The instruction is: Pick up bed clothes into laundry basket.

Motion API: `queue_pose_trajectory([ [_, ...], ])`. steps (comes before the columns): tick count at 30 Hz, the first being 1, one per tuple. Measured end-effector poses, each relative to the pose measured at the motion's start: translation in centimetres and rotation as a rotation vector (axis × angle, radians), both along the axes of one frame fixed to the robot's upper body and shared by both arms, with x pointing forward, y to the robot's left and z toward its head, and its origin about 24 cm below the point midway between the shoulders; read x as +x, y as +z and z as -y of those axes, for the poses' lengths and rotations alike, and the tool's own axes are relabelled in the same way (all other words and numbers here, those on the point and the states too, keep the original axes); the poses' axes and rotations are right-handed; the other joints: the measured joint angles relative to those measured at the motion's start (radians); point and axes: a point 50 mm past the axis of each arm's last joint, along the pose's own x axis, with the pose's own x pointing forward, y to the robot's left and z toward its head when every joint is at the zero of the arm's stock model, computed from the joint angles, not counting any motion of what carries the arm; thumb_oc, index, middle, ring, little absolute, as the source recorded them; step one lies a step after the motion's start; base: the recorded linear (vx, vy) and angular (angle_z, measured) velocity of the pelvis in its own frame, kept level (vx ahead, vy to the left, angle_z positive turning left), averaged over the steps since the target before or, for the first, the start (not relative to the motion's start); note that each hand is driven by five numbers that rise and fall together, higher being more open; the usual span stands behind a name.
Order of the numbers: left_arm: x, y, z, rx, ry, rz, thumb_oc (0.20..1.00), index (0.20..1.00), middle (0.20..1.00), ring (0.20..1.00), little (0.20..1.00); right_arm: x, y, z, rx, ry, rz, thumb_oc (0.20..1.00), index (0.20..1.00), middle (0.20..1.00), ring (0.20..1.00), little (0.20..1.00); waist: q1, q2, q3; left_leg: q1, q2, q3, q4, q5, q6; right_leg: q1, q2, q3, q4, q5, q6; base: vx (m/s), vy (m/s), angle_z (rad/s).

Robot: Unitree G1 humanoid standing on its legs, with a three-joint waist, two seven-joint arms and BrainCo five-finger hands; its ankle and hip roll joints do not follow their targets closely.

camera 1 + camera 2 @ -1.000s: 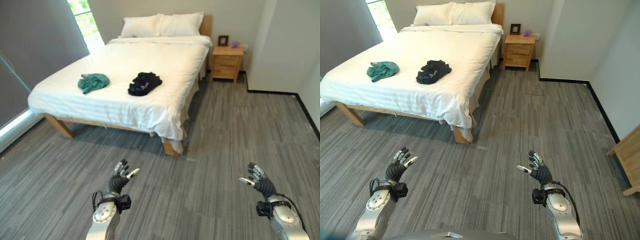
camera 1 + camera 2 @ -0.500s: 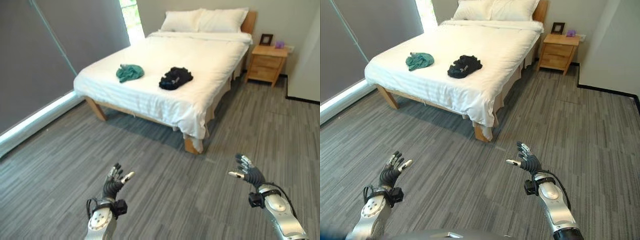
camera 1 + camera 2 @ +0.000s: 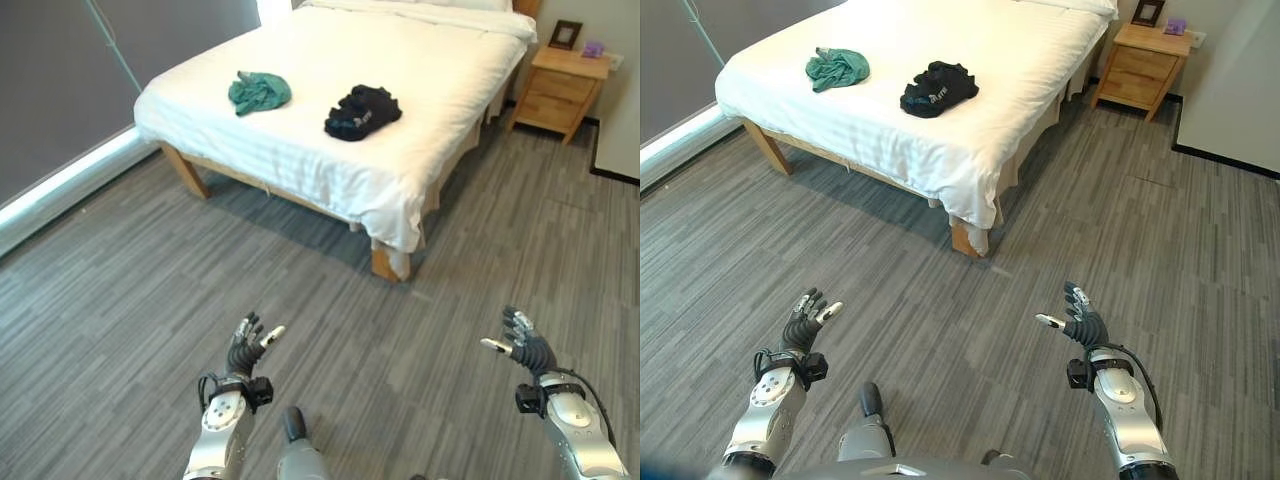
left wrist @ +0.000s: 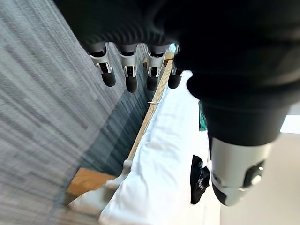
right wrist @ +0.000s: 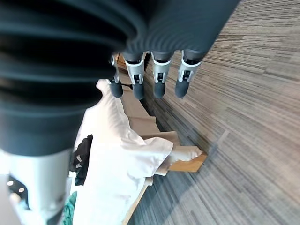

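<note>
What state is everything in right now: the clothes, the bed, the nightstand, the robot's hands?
Green garment: crumpled on the bed.
Black garment: crumpled on the bed.
Bed: made, white sheet.
Nightstand: drawers shut.
Left hand: open, empty.
Right hand: open, empty.

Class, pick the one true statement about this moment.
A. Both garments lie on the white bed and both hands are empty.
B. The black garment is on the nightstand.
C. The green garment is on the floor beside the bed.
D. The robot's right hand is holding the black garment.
A: the green garment and the black garment both lie on the bed, while the left hand and right hand hover open over the floor, holding nothing.
</note>
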Motion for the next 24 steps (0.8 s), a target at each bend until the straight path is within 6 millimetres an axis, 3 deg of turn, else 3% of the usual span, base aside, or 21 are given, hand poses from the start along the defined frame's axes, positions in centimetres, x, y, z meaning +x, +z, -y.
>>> queue_pose_trajectory([
  [1, 0.0, 0.1, -0.4, 0.015, 0.003, -0.001, 1.000, 1.000, 1.000, 1.000, 1.000, -0.2, -0.6, -0.6, 0.029, -0.012, -0.013, 1.000, 1.000, 1.000, 1.000, 1.000, 0.011, -0.031, -0.016, 0.020, -0.043, 0.019, 0.017, -0.022, 0.037, -0.002, -0.061, 0.013, 0.064, -0.031, 0.031, 0.21, 0.280, 0.03],
  [3, 0.4, 0.8, -1.2, 0.050, 0.005, 0.017, 1.000, 1.000, 1.000, 1.000, 1.000, -0.5, -1.2, -2.1, 0.121, -0.016, -0.014, 1.000, 1.000, 1.000, 1.000, 1.000, 0.002, -0.093, -0.031, 0.047, -0.123, 0.044, 0.030, -0.054, 0.067, -0.038, -0.159, 0.035, 0.194, -0.021, 0.011, 0.37, 0.513, 0.30],
  [4, 0.7, 1.5, -2.1, 0.091, 0.005, 0.027, 1.000, 1.000, 1.000, 1.000, 1.000, 0.0, -1.4, -3.8, 0.194, 0.002, 0.000, 1.000, 1.000, 1.000, 1.000, 1.000, -0.015, -0.108, -0.032, 0.070, -0.178, 0.049, 0.029, -0.068, 0.089, -0.114, -0.220, 0.070, 0.368, 0.065, -0.030, 0.34, 0.452, 0.43],
  [5, 1.0, 1.8, -2.4, 0.103, 0.007, 0.036, 1.000, 1.000, 1.000, 1.000, 1.000, 0.1, -1.4, -4.2, 0.196, 0.030, -0.004, 1.000, 1.000, 1.000, 1.000, 1.000, -0.024, -0.098, -0.028, 0.088, -0.202, 0.047, 0.024, -0.080, 0.107, -0.172, -0.249, 0.116, 0.479, 0.172, -0.031, 0.38, 0.419, 0.49],
  [6, 1.1, 2.1, -2.5, 0.115, 0.006, 0.043, 1.000, 1.000, 1.000, 1.000, 1.000, 0.1, -1.4, -4.5, 0.191, 0.050, -0.011, 1.000, 1.000, 1.000, 1.000, 1.000, -0.033, -0.073, -0.026, 0.116, -0.210, 0.031, 0.000, -0.088, 0.117, -0.219, -0.249, 0.181, 0.568, 0.248, -0.017, 0.36, 0.271, 0.68],
  [7, 1.3, 2.3, -2.6, 0.130, 0.000, 0.046, 1.000, 1.000, 1.000, 1.000, 1.000, -0.2, -1.6, -4.7, 0.200, 0.050, -0.019, 1.000, 1.000, 1.000, 1.000, 1.000, -0.047, -0.062, -0.027, 0.129, -0.226, 0.002, -0.015, -0.088, 0.117, -0.242, -0.238, 0.241, 0.604, 0.238, 0.006, 0.51, 0.341, 0.67],
  [8, 1.7, 2.8, -2.7, 0.138, 0.001, 0.070, 1.000, 1.000, 1.000, 1.000, 1.000, -0.2, -1.7, -4.8, 0.205, 0.055, -0.021, 1.000, 1.000, 1.000, 1.000, 1.000, -0.058, -0.053, -0.024, 0.140, -0.234, -0.003, -0.024, -0.109, 0.145, -0.284, -0.217, 0.277, 0.618, 0.219, 0.022, 0.56, 0.278, 0.43],
  [9, 1.5, 3.2, -3.7, 0.158, 0.031, 0.071, 1.000, 1.000, 1.000, 1.000, 1.000, 0.4, -1.1, -5.1, 0.238, 0.061, 0.013, 1.000, 1.000, 1.000, 1.000, 1.000, -0.075, -0.028, 0.017, 0.226, -0.248, -0.028, -0.097, -0.171, 0.194, -0.384, -0.151, 0.288, 0.591, 0.110, 0.027, 0.55, 0.182, 0.13],
  [11, 1.6, 3.3, -3.7, 0.174, 0.020, 0.069, 1.000, 1.000, 1.000, 1.000, 1.000, -0.1, -1.1, -4.6, 0.227, 0.061, 0.007, 1.000, 1.000, 1.000, 1.000, 1.000, -0.099, -0.025, 0.032, 0.271, -0.259, -0.019, -0.118, -0.147, 0.167, -0.421, -0.149, 0.191, 0.497, 0.108, 0.013, 0.86, 0.120, 0.31],
  [12, 1.6, 3.2, -3.0, 0.166, -0.001, 0.073, 1.000, 1.000, 1.000, 1.000, 1.000, -0.9, -1.4, -4.0, 0.206, 0.059, -0.015, 1.000, 1.000, 1.000, 1.000, 1.000, -0.140, -0.030, 0.036, 0.300, -0.269, -0.036, -0.122, -0.221, 0.173, -0.479, -0.098, 0.173, 0.417, 0.110, 0.031, 0.89, 0.055, 0.46],
  [13, 1.6, 3.4, -3.3, 0.168, 0.012, 0.079, 1.000, 1.000, 1.000, 1.000, 1.000, -1.1, -1.5, -3.7, 0.209, 0.048, -0.021, 1.000, 1.000, 1.000, 1.000, 1.000, -0.146, -0.023, 0.046, 0.312, -0.276, -0.048, -0.121, -0.209, 0.156, -0.484, -0.064, 0.186, 0.312, 0.116, 0.045, 0.51, 0.027, 0.49],
  [14, 1.8, 3.3, -3.3, 0.157, 0.018, 0.083, 1.000, 1.000, 1.000, 1.000, 1.000, -1.5, -1.7, -3.4, 0.205, 0.035, -0.029, 1.000, 1.000, 1.000, 1.000, 1.000, -0.170, -0.045, 0.045, 0.328, -0.284, -0.065, -0.123, -0.242, 0.154, -0.502, -0.018, 0.207, 0.203, 0.128, 0.046, 0.41, 0.025, 0.43],
  [15, 1.7, 3.1, -3.3, 0.152, 0.021, 0.074, 1.000, 1.000, 1.000, 1.000, 1.000, -1.8, -1.8, -3.1, 0.201, 0.022, -0.039, 1.000, 1.000, 1.000, 1.000, 1.000, -0.187, -0.052, 0.048, 0.341, -0.287, -0.066, -0.120, -0.237, 0.146, -0.491, 0.019, 0.227, 0.083, 0.146, 0.060, 0.49, 0.034, 0.61],
  [16, 1.7, 3.0, -3.0, 0.149, -0.006, 0.067, 1.000, 1.000, 1.000, 1.000, 1.000, -2.2, -2.0, -2.6, 0.197, -0.001, -0.049, 1.000, 1.000, 1.000, 1.000, 1.000, -0.213, -0.065, 0.047, 0.376, -0.298, -0.065, -0.130, -0.248, 0.134, -0.494, 0.044, 0.205, -0.006, 0.181, 0.040, 0.82, 0.051, 0.70],
  [17, 1.3, 2.5, -2.3, 0.126, -0.015, 0.059, 1.000, 1.000, 1.000, 1.000, 1.000, -2.6, -2.0, -1.7, 0.187, -0.033, -0.051, 1.000, 1.000, 1.000, 1.000, 1.000, -0.232, -0.065, 0.033, 0.421, -0.294, -0.088, -0.140, -0.314, 0.117, -0.485, 0.060, 0.073, -0.094, 0.205, 0.034, 0.61, 0.031, 0.53],
  [18, 1.3, 2.1, -1.5, 0.103, -0.027, 0.055, 1.000, 1.000, 1.000, 1.000, 1.000, -2.6, -1.7, -1.1, 0.175, -0.042, -0.044, 1.000, 1.000, 1.000, 1.000, 1.000, -0.232, -0.056, 0.024, 0.453, -0.289, -0.089, -0.145, -0.348, 0.115, -0.474, 0.057, -0.012, -0.075, 0.213, 0.015, 0.51, 0.009, 0.32],
  [19, 0.9, 1.5, -0.5, 0.077, -0.047, 0.035, 1.000, 1.000, 1.000, 1.000, 1.000, -2.6, -1.5, -0.5, 0.153, -0.035, -0.047, 1.000, 1.000, 1.000, 1.000, 1.000, -0.231, -0.038, -0.010, 0.501, -0.276, -0.100, -0.154, -0.357, 0.082, -0.466, 0.063, -0.061, -0.037, 0.253, -0.030, 0.33, -0.036, 0.02],
  [20, 0.8, 1.2, 0.1, 0.072, -0.074, 0.027, 1.000, 1.000, 1.000, 1.000, 1.000, -2.6, -1.4, -0.2, 0.146, -0.033, -0.045, 1.000, 1.000, 1.000, 1.000, 1.000, -0.230, -0.017, -0.016, 0.520, -0.261, -0.110, -0.147, -0.358, 0.069, -0.448, 0.071, -0.079, -0.029, 0.314, -0.072, 0.51, -0.083, -0.02],
  [21, 0.9, 1.2, 0.3, 0.065, -0.092, 0.023, 1.000, 1.000, 1.000, 1.000, 1.000, -2.0, -1.0, -0.3, 0.146, -0.025, -0.028, 1.000, 1.000, 1.000, 1.000, 1.000, -0.232, 0.004, -0.015, 0.543, -0.236, -0.123, -0.121, -0.338, 0.031, -0.418, 0.093, -0.077, -0.020, 0.310, -0.150, 0.63, -0.255, -0.01],
  [23, 1.3, 1.3, 0.8, 0.052, -0.108, 0.030, 1.000, 1.000, 1.000, 1.000, 1.000, -1.2, -0.8, -0.6, 0.155, -0.018, -0.011, 1.000, 1.000, 1.000, 1.000, 1.000, -0.232, 0.009, -0.011, 0.483, -0.203, -0.174, 0.122, -0.298, -0.021, -0.330, 0.120, -0.045, -0.028, 0.260, -0.196, 0.46, -0.275, 0.10],
  [24, 1.7, 1.5, 1.1, 0.040, -0.108, 0.046, 1.000, 1.000, 1.000, 1.000, 1.000, -1.2, -0.8, -0.5, 0.164, -0.030, -0.003, 1.000, 1.000, 1.000, 1.000, 1.000, -0.229, -0.015, -0.001, 0.363, -0.188, -0.184, 0.416, -0.258, -0.078, -0.296, 0.120, -0.025, -0.029, 0.227, -0.220, 0.19, -0.118, -0.01],
])
